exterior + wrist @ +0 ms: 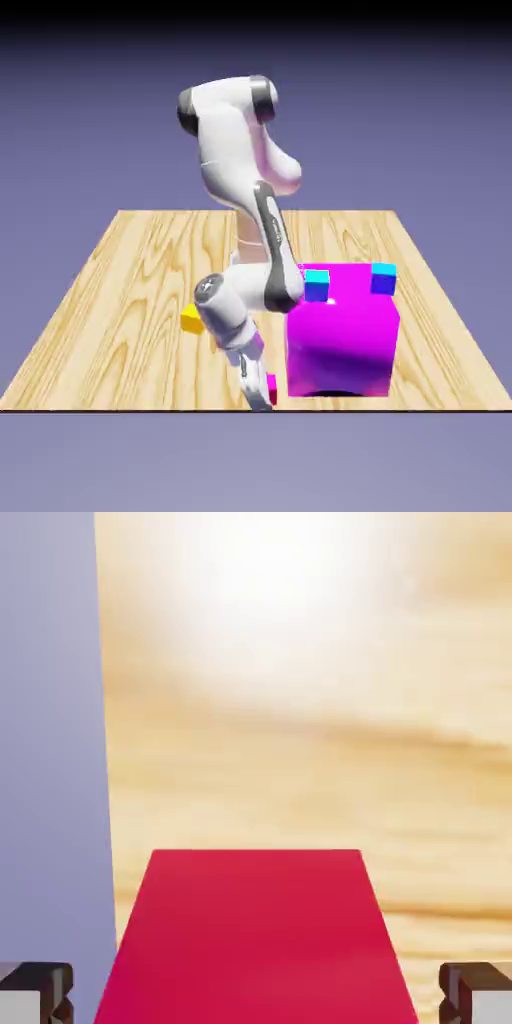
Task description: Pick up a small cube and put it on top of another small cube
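Observation:
The tiny magenta-red cube (272, 390) rests on the wooden table (140, 300) close to its front edge, just left of the big magenta block. My gripper (262, 393) is lowered onto it. In the hand view the red cube (256, 942) fills the space between the fingertips (36, 992), with a narrow gap on each side, so my gripper (256, 994) is open around it. The cyan-topped cube with the medium-blue side (316, 285) sits on the block's top, near the left side.
The big magenta block (343, 325) stands right beside my gripper. A second cyan-topped cube with a violet-indigo side (384, 278) sits on its top, near the right side. A tiny yellow cube (192, 318) lies to the exterior view's left of the arm. The table's edge (103, 762) runs close by.

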